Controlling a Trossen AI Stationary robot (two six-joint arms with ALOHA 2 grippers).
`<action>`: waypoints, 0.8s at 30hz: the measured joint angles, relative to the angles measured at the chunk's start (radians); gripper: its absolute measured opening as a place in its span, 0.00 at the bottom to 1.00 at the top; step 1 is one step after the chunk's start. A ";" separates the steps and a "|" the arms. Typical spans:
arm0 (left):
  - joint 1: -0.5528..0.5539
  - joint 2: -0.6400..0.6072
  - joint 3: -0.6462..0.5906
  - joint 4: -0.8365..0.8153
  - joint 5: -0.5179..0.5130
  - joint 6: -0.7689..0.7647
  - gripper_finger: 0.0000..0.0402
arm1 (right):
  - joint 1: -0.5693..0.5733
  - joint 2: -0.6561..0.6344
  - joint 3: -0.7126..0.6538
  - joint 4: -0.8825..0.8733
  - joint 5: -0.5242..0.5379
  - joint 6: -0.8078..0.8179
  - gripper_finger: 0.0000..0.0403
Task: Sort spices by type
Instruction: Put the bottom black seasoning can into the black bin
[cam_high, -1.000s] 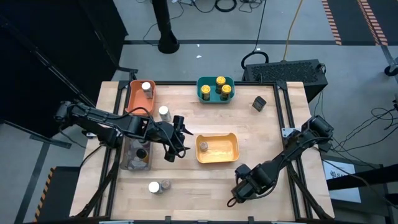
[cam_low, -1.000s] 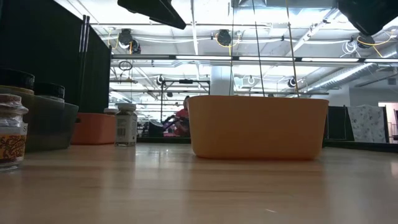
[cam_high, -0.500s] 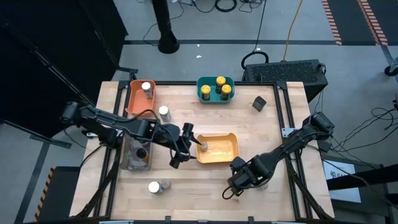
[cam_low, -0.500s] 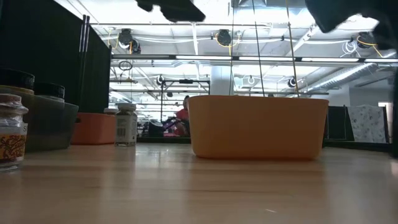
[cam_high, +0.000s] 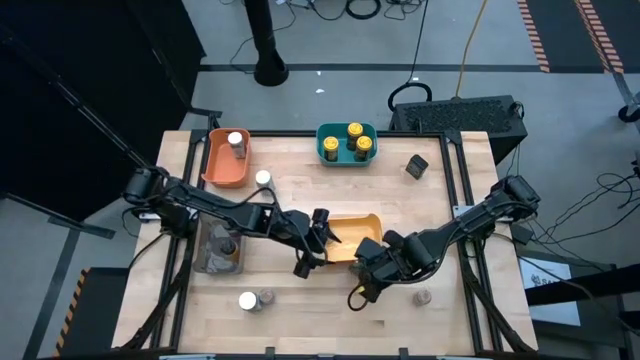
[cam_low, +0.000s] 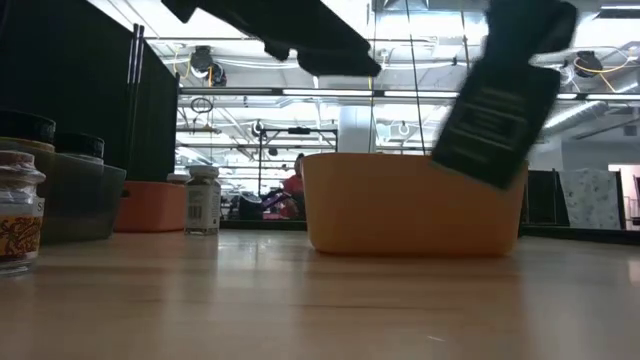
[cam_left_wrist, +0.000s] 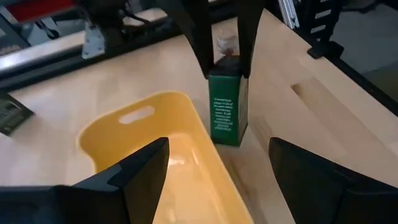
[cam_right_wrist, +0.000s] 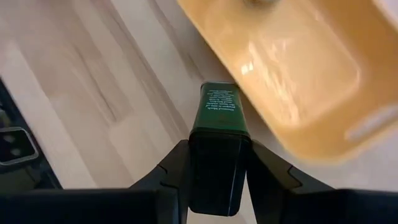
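I've got the right gripper (cam_right_wrist: 214, 158) clamped on a green tin (cam_right_wrist: 219, 115) at the near rim of the yellow bin (cam_high: 362, 238), centre of the high frame. Tin is upright, top pinched between my fingers; it's held clear of the surface. Left gripper (cam_high: 315, 240) hangs over the yellow bin's left end, fingers spread, holding nothing.

Progress, as I judge it: partway.
- teal bin (cam_high: 330, 152), upper centre: three yellow-lid jars (cam_high: 354, 129), looks done.
- orange bin (cam_high: 217, 160), upper left: one white-lid jar (cam_high: 235, 140).
- grey bin (cam_high: 205, 262), left: at least one dark-lid jar.

Left loose: white-lid jar (cam_high: 263, 179) just right of the orange bin, two jars (cam_high: 257, 300) lower left, one small jar (cam_high: 421, 297) lower right, a dark tin (cam_high: 416, 165) upper right.

Obstruction: both arms crowd the yellow bin, so the left gripper sits close to the tin's path in.
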 joint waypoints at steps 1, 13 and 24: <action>0.000 0.010 0.000 0.005 0.006 -0.009 0.71 | -0.004 0.000 0.011 0.005 0.013 -0.023 0.25; -0.008 0.076 0.000 0.122 0.065 -0.071 0.71 | -0.057 0.000 0.076 0.102 0.069 -0.251 0.25; -0.023 0.076 0.000 0.072 0.076 -0.054 0.64 | -0.059 0.000 0.076 0.250 0.080 -0.430 0.25</action>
